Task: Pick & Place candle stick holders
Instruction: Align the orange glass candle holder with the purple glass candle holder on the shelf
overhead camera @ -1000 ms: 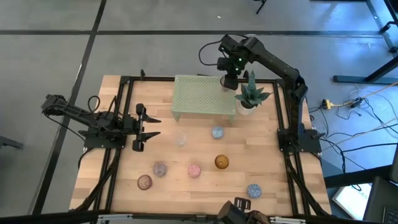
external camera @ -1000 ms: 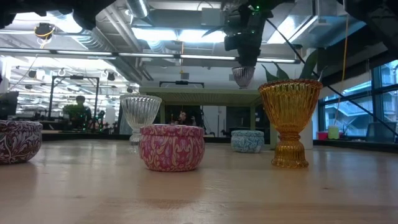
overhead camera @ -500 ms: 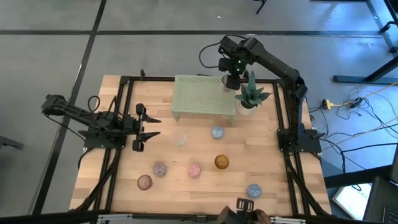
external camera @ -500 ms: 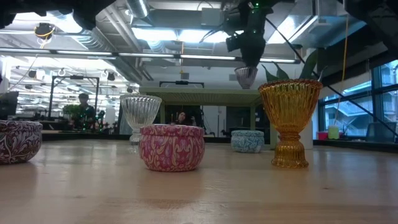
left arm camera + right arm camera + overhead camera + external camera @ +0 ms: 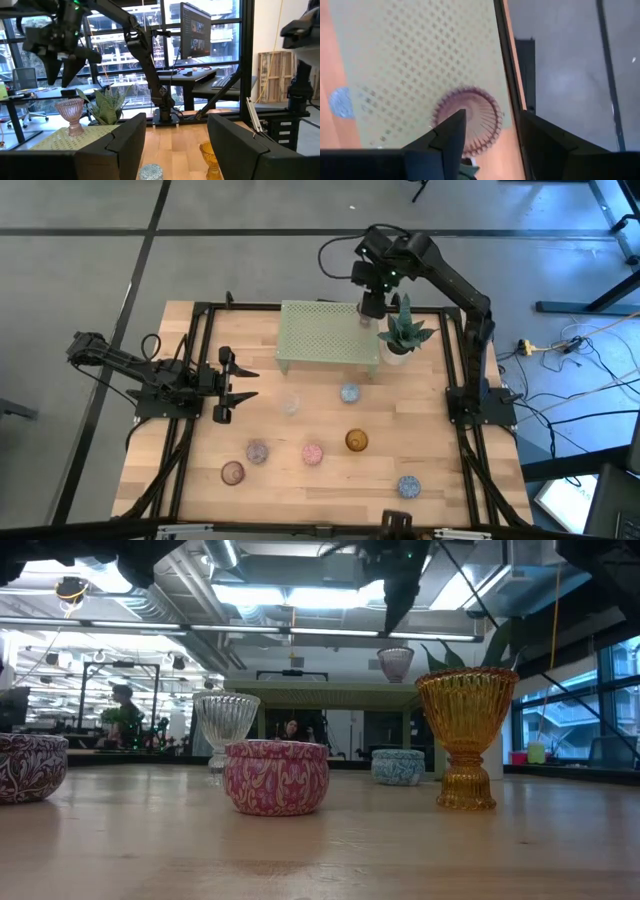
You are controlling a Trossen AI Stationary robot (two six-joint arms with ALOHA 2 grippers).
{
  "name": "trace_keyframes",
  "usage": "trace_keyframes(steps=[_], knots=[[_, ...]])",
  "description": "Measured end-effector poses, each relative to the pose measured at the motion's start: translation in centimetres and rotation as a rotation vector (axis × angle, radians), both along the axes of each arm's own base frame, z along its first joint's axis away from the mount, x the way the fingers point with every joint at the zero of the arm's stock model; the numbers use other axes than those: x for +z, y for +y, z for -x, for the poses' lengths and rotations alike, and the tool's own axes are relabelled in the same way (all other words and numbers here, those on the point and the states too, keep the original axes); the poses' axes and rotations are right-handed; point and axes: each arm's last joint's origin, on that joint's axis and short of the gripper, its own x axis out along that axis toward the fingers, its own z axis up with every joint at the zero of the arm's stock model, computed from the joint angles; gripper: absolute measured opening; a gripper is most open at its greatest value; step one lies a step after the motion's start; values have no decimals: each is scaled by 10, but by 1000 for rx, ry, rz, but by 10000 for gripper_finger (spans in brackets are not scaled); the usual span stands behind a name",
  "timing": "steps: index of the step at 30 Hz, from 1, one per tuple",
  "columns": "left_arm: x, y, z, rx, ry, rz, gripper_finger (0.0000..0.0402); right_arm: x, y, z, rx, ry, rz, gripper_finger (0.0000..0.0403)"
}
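Right gripper [image 5: 371, 304]: raised above the far right corner of the pale green perforated stand [image 5: 325, 332], fingers spread and empty, hanging over a pink ribbed glass holder [image 5: 70, 111] that stands upright on the stand top, clear of the fingers. In the low view this holder [image 5: 395, 662] sits on the stand with the gripper above it and a gap between them.

Left gripper [image 5: 222, 385]: waiting at the left side of the wooden table [image 5: 440, 480], fingers apart, nothing between them.

Spiky green potted plant [image 5: 402, 335]: just beside the stand's right end.

Candle stick holders on the table, in front of the stand:
- clear glass goblet [image 5: 291, 404], upright, left of centre;
- blue patterned cup [image 5: 349, 392], nearest the stand;
- amber ribbed goblet [image 5: 356, 441], upright;
- pink patterned cup [image 5: 313, 453], beside the amber one;
- mauve patterned cup [image 5: 257, 451], left of the pink cup;
- brownish cup [image 5: 233, 472], near the front left;
- second blue patterned cup [image 5: 408, 486], front right, well apart from the rest.
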Motion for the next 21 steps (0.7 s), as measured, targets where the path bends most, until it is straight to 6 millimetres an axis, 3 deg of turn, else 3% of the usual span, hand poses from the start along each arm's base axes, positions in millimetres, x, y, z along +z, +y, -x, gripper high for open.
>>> trace_keyframes(steps=[6, 12, 17, 21], knots=[[0, 0, 0, 0, 0, 0, 210, 14, 41, -4, 12, -53, -40, 189], [0, 0, 0, 0, 1, 0, 210, 25, 102, -17, 131, -126, -156, 189], [0, 0, 0, -8, 0, 35, 210, 22, 157, -27, 118, -129, -281, 189], [-1, -1, 0, -36, 7, 67, 210, 2, 205, -30, 218, -22, -308, 189]])
